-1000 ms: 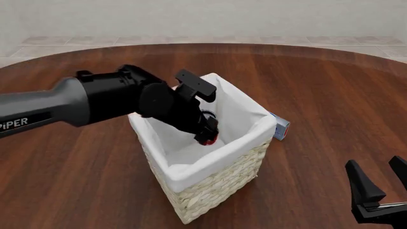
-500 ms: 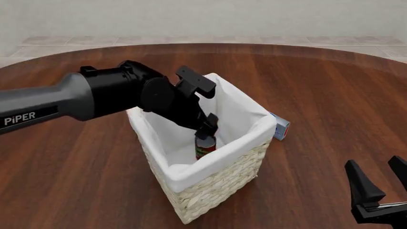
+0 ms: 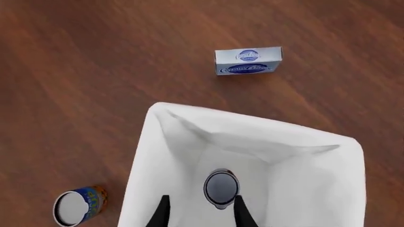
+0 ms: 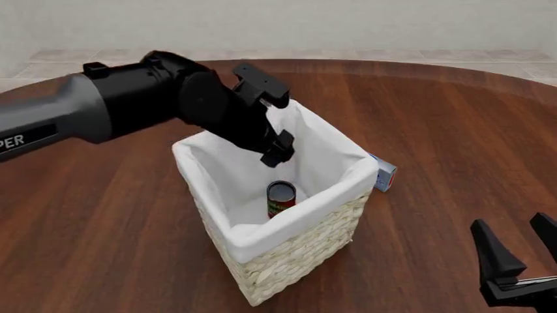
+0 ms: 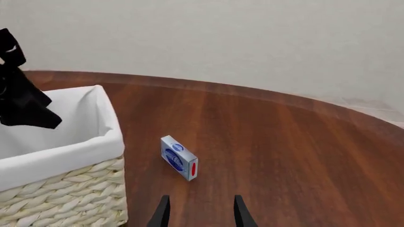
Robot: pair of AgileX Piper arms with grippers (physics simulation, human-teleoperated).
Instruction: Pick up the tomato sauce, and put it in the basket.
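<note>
1. Left wrist view: over the dark wooden bench (image 3: 75, 71), the left tool (image 3: 200, 213) hangs spread and empty directly above the tomato sauce (image 3: 221, 188), which stands upright inside the basket (image 3: 151, 156).
2. Front view: the can's long axis is vertical, just below the tool.
3. Right wrist view: the right tool (image 5: 198, 213), spread and empty, sits well apart beside a blue-grey box (image 5: 179, 158).

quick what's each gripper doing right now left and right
Left gripper: open, holding nothing, above the tomato sauce standing in the basket.
Right gripper: open, holding nothing, low over the table.
</note>
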